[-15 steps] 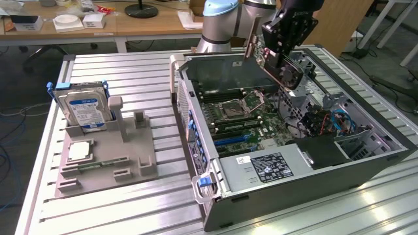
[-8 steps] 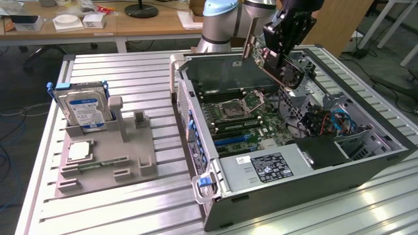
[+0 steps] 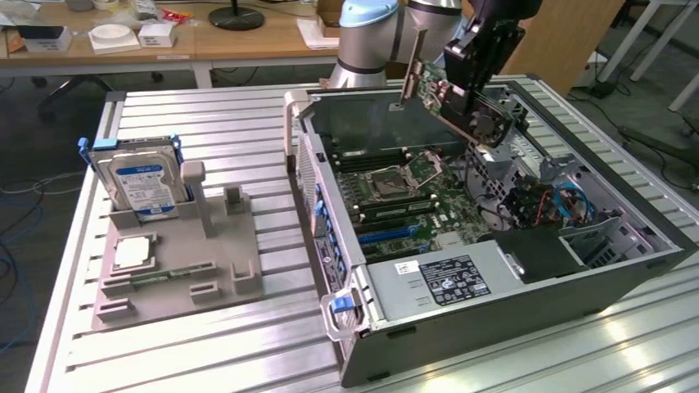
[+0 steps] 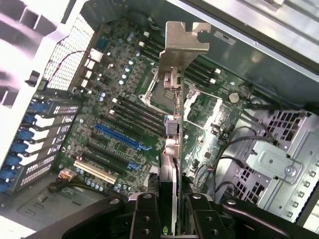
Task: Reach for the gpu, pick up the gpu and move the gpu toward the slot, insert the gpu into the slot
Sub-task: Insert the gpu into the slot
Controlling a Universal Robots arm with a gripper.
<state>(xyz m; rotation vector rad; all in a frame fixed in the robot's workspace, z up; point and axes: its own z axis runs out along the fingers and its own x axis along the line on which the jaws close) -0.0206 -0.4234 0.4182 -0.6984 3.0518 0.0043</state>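
One card in hand: gripper clamped on the gpu, upper centre-right of the exterior frame, above the case. The slot sits below-left; card's long axis looks skewed to it.

place: robotics lab | evidence: robot arm; slatted metal bench; office desks
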